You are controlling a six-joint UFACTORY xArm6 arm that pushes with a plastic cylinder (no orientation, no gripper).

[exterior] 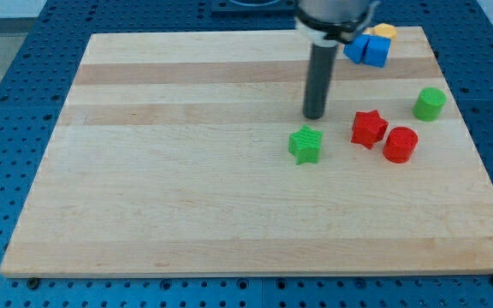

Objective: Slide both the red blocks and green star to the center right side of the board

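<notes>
Rod tip, my tip (314, 116), rests on the board (187, 197) just above the green star (305, 145), a narrow strip of bare wood showing between them, so it touches no block. Being a plain rod, it has nothing to open or close and holds nothing. The green star lies a little right of the board's middle. To its right, with a clear gap, sits the red star (368, 128), and the red cylinder (400, 145) lies just beside that star on its lower right, the two very close; whether they touch I cannot tell. A green cylinder (430, 103) stands farther toward the view's right edge, above the red pair and apart from them. Near the view's top right corner, two blue blocks (367, 50) sit pressed together, with a yellow block (384, 31) just behind them, partly hidden. The rod's upper body overlaps the view just left of the blue blocks.
</notes>
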